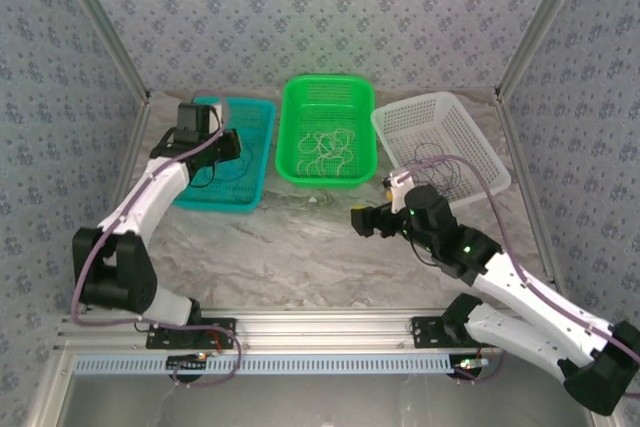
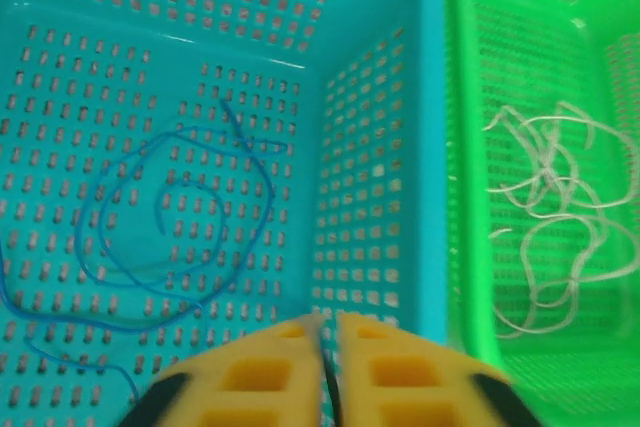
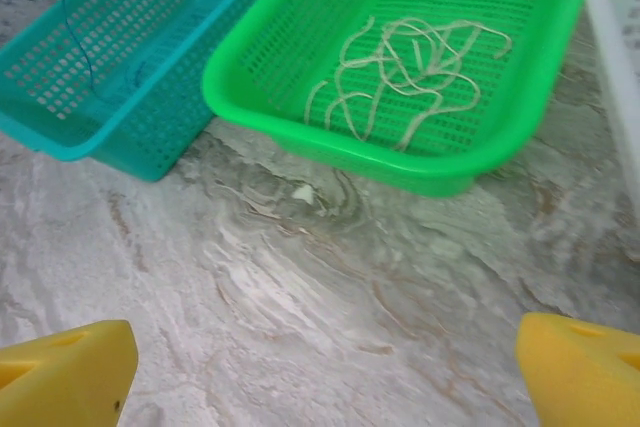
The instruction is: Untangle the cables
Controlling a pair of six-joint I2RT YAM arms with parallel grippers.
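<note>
While left gripper point(image 2: 328, 335) hangs over blue cable point(image 2: 180, 217) coiled in teal basket point(image 2: 370, 177), my fingers nearly together, a strand of it between them, right gripper point(image 3: 320, 377) gapes wide above table point(image 3: 300, 277). Cream cables point(image 3: 410, 77) lie in green basket point(image 3: 300, 137). Top view adds dark cable point(image 1: 440, 169) in white basket point(image 1: 410, 104), faint.

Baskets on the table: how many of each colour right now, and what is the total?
Teal perforated plastic basket: 1
Green perforated plastic basket: 1
White perforated plastic basket: 1
Total: 3
</note>
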